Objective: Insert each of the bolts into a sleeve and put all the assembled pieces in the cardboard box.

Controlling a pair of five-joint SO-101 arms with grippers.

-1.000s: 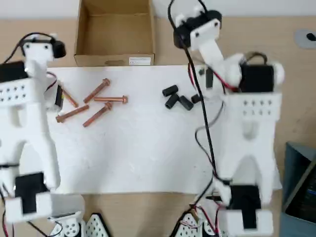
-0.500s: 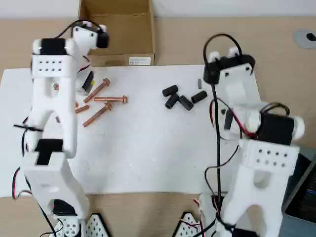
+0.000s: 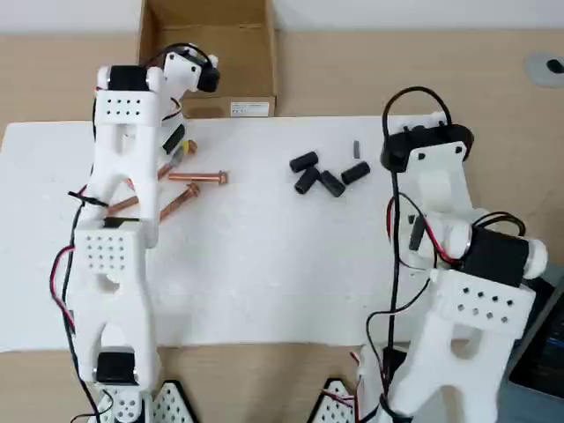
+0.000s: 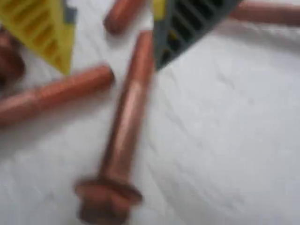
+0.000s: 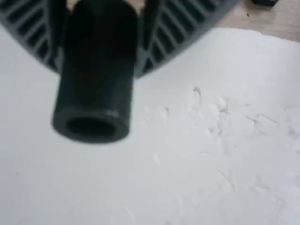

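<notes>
Two fingers (image 4: 42, 28) of the left gripper (image 4: 112, 63), one yellow and one dark grey, stand spread apart low over the copper bolts and pinch nothing. The shaft of one bolt (image 4: 124, 126) runs through the gap between them. Its plain end lies right by the grey finger and its flanged hex head points back toward the wrist camera. The long axis therefore lies square to the line on which the fingers close, so a squeeze here would likely catch the shaft near its plain end. A second bolt (image 4: 56, 91) lies crosswise just beside the yellow finger, near enough to be nudged.

The right gripper (image 5: 98, 44) is pressed together on a black sleeve (image 5: 93, 93), held over the white foam sheet (image 3: 264, 264) with its bore open toward the wrist camera. It is well apart from the bolts, so the left arm is the nearer one to them. I judge that the bolt must be carried across to that bore. Four loose sleeves (image 3: 307, 180) lie on the sheet between the arms. The cardboard box (image 3: 204, 107) stands past the sheet's far edge, just beyond the left gripper.
</notes>
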